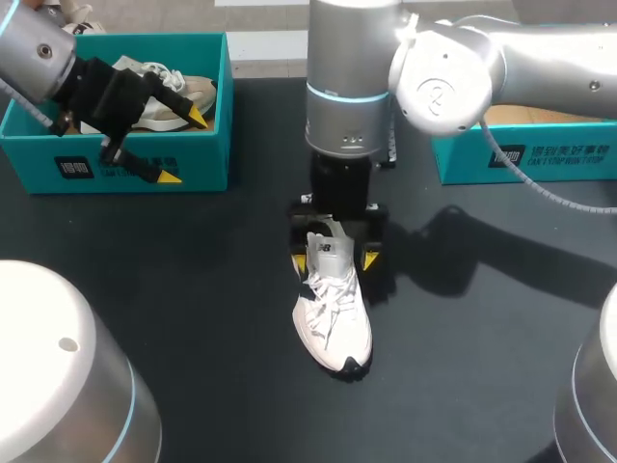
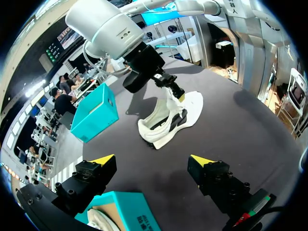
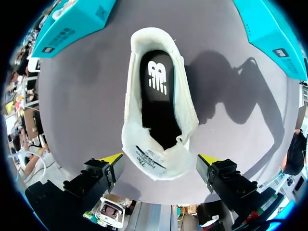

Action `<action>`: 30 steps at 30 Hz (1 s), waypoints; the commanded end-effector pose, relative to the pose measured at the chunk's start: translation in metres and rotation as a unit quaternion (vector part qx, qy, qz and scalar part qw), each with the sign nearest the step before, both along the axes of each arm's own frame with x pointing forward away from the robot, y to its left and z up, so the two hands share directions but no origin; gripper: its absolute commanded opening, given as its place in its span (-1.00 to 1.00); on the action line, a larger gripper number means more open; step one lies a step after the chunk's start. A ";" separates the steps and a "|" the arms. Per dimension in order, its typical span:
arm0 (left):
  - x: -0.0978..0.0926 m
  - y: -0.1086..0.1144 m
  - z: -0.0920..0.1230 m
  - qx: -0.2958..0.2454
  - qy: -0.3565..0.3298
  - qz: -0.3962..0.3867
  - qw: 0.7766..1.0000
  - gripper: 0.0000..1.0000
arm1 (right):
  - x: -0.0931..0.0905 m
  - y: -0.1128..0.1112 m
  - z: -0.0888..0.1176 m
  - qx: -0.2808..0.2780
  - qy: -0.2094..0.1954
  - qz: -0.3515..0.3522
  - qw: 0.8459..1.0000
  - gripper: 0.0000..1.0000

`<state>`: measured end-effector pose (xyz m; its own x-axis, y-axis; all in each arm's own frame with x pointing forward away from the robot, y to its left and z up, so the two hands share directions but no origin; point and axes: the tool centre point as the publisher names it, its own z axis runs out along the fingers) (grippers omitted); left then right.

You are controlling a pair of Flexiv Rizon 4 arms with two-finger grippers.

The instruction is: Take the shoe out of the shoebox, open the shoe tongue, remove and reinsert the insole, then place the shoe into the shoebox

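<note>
White shoe upright mid-desk, well clear of the teal shoebox. Right pincer hangs over the shoe's opening with its fingers spread, 1 on each side of the tongue, clamping nothing. The tongue is laid open and the black insole is exposed. Left pincer is spread and empty over the shoebox. Judgement: the shoe is light with a soft upper and likely to skid or tip. The insole is thin and floppy, so pinch its heel edge.
</note>
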<state>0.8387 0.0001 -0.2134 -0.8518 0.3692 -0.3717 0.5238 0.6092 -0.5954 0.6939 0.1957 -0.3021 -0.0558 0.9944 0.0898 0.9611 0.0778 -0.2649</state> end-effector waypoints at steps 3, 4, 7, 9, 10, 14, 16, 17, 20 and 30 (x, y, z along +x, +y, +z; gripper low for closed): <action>0.000 0.000 0.000 0.001 0.000 0.000 1.000 1.00 | -0.015 -0.002 0.012 0.007 -0.012 -0.011 1.000 1.00; 0.000 0.000 0.000 0.001 0.000 0.000 1.000 1.00 | -0.016 -0.001 0.012 0.009 -0.013 -0.013 1.000 1.00; 0.000 0.000 0.000 0.001 0.000 0.000 1.000 1.00 | -0.016 -0.001 0.011 0.013 -0.014 -0.016 1.000 -0.10; 0.000 0.000 0.000 0.001 0.000 0.000 1.000 1.00 | -0.016 -0.001 0.011 0.014 -0.015 -0.016 1.000 -0.18; 0.000 0.000 0.000 0.001 0.000 0.000 1.000 1.00 | -0.014 -0.002 0.011 0.014 -0.016 -0.015 1.000 -0.29; 0.000 0.000 0.000 0.001 0.000 0.000 1.000 1.00 | -0.010 -0.001 0.012 0.013 -0.018 -0.010 1.000 -0.43; 0.000 0.000 0.000 0.001 0.000 0.000 1.000 1.00 | -0.005 0.000 0.012 0.014 -0.022 -0.008 1.000 -0.34; 0.000 0.000 0.000 0.001 0.000 0.000 1.000 1.00 | -0.003 0.000 0.012 0.016 -0.024 -0.005 1.000 -0.26; 0.000 0.000 0.000 0.001 0.000 0.000 1.000 1.00 | 0.006 0.002 0.011 0.020 -0.028 0.003 0.999 -0.22; 0.000 0.000 0.000 0.001 0.000 0.000 1.000 1.00 | 0.031 0.002 -0.003 0.024 -0.032 0.035 0.999 -0.42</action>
